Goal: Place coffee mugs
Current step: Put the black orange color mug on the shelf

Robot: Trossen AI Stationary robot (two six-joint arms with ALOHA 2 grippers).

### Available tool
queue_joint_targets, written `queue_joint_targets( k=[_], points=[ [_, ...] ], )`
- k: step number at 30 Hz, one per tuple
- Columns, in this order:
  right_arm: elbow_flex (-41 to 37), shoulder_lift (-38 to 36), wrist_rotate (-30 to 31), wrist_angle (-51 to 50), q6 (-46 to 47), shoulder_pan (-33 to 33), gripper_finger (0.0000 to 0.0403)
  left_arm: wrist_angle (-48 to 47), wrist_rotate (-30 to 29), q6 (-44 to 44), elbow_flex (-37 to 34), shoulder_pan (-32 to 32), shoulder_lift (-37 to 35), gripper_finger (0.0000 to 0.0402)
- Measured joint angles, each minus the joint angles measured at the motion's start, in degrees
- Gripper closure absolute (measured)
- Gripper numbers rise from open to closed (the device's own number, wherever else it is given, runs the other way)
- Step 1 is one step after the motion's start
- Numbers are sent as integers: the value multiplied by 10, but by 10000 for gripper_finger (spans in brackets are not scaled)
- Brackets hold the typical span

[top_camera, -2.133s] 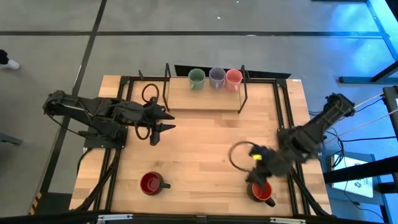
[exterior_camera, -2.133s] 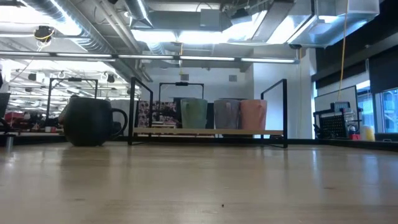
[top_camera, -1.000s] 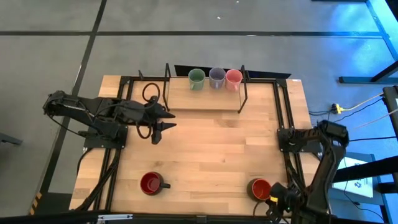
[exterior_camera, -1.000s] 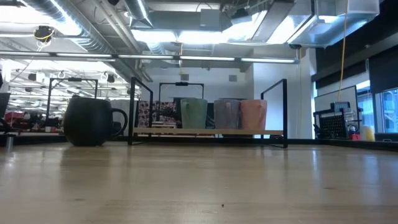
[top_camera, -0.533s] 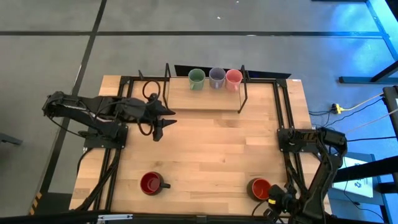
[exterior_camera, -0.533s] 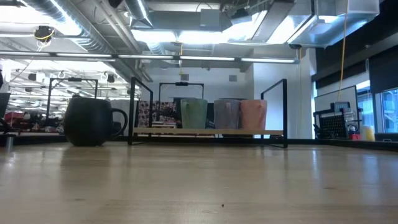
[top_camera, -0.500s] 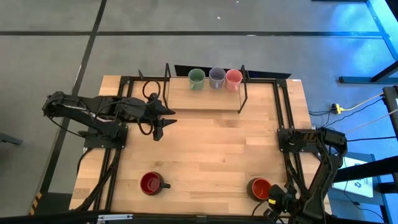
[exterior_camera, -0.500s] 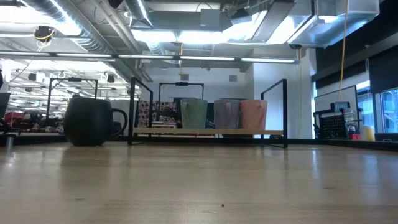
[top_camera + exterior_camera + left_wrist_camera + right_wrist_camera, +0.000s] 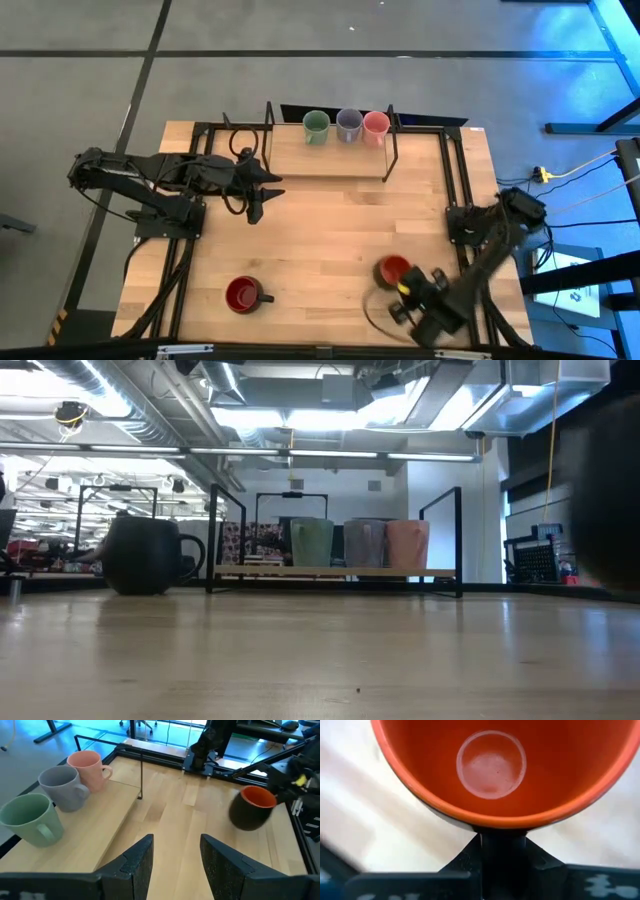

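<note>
Right claw (image 9: pixel 412 292) clamped on red mug (image 9: pixel 394 270) handle, left claw (image 9: pixel 256 205) w/ fingers apart nr rack (image 9: pixel 330 160).

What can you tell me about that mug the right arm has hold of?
The mug is round, dark outside, glossy orange-red inside, ceramic by its look, and empty. It sits upright, mouth up, over the wooden table's near right part. The right gripper has its jaws shut on the handle side. Whether it touches the table is unclear.

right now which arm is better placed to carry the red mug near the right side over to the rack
Right. The right gripper is already shut on that red mug, seen gripped in the right wrist view. The left gripper is open and empty, near the rack on the far left side.
</note>
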Motion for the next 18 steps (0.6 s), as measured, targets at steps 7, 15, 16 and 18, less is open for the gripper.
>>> queue_joint_targets(
  k=[7, 15, 16, 18],
  points=[
    [0, -47, 32, -12, -108, -184, 359, 0, 0, 0, 0, 0, 0, 245],
    [0, -67, 24, 16, -243, -350, 359, 0, 1, -1, 0, 0, 0, 245],
    [0, -67, 24, 24, -259, -367, 359, 0, 3, -1, 0, 0, 0, 245],
    [0, -67, 15, 42, -293, -401, 359, 0, 4, -1, 0, 0, 0, 245]
  ],
)
